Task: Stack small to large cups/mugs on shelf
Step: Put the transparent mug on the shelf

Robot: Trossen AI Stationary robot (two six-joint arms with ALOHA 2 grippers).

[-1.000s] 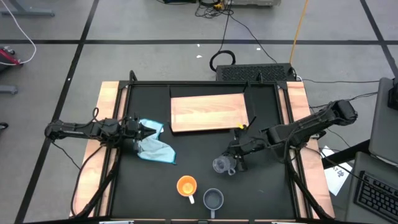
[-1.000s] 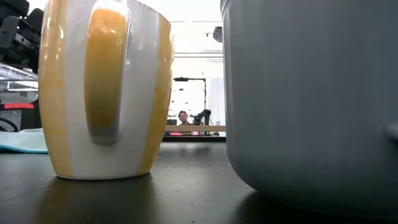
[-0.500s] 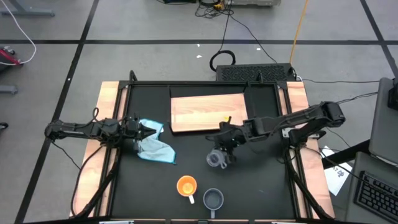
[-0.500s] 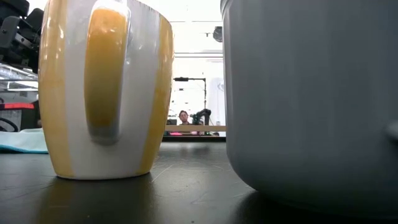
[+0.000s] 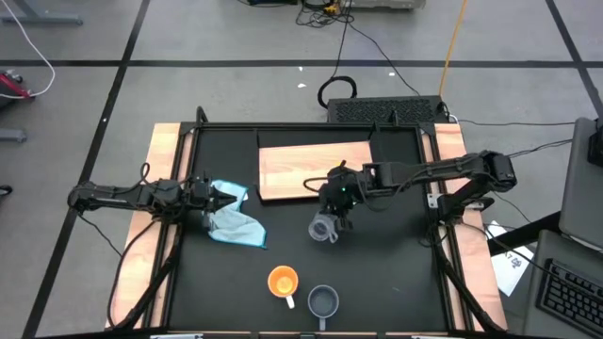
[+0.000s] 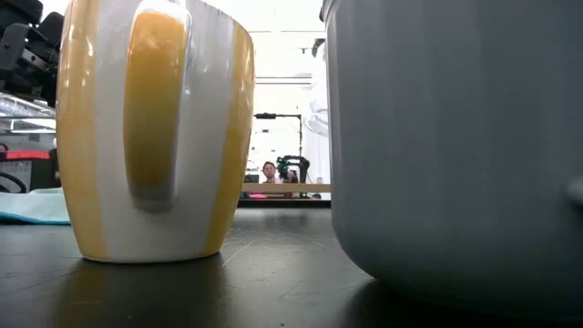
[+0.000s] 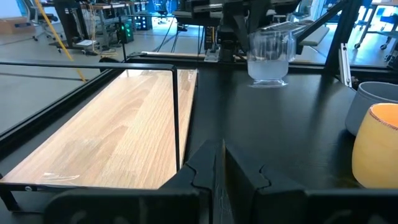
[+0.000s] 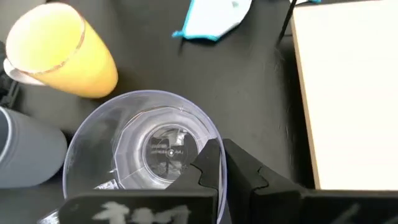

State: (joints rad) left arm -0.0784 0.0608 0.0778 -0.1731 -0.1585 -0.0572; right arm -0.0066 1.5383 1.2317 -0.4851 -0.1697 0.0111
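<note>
A small clear glass cup hangs over the black table, just near of the light-wood shelf, with my right gripper shut on it. The left wrist view shows the same cup off the tabletop. The orange mug with a white handle and the grey-blue mug stand upright on their bases near the table's front edge. My left gripper waits shut at the table's left, beside a light blue cloth. My right gripper pinches the glass cup's rim on the side toward the shelf. One finger is inside the cup and the other is outside the wall. The fingers slant down from the table's right. The cup hangs below them, mouth up, clear of the table.
The shelf lies flat at the table's far middle, its top bare. Pale wooden rails run along both sides of the table. Black tabletop lies between the shelf and the two mugs.
My right gripper has carried the glass cup up and toward the table's left and far side, nearer the shelf's near edge. It has stayed shut on the cup. The two mugs and my left arm have kept still.
</note>
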